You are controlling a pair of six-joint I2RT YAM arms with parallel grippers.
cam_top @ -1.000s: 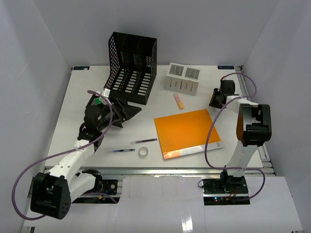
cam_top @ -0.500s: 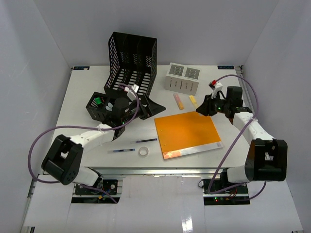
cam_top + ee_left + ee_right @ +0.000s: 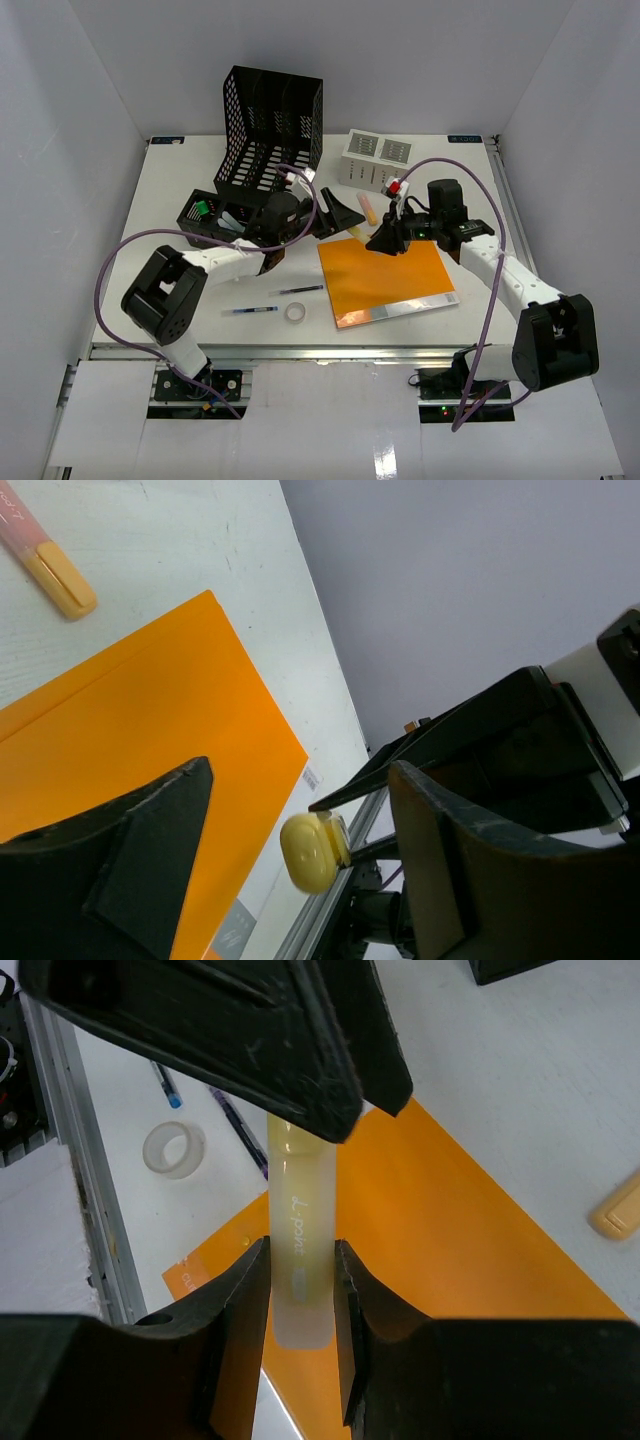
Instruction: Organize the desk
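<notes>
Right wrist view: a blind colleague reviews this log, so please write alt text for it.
The right tool clamps a pale yellow marker between its fingers, over an orange folder on the white desk. The left tool's black fingers fill the top; a tape roll and two pens lie at left.

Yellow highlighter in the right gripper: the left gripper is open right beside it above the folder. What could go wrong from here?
1. The open left gripper sits very close to the right gripper, which is shut on the yellow highlighter. A small misalignment could knock the two together.
2. The right gripper seems to hold the highlighter near one end, so a bump may tilt it or drop it onto the orange folder below.
</notes>
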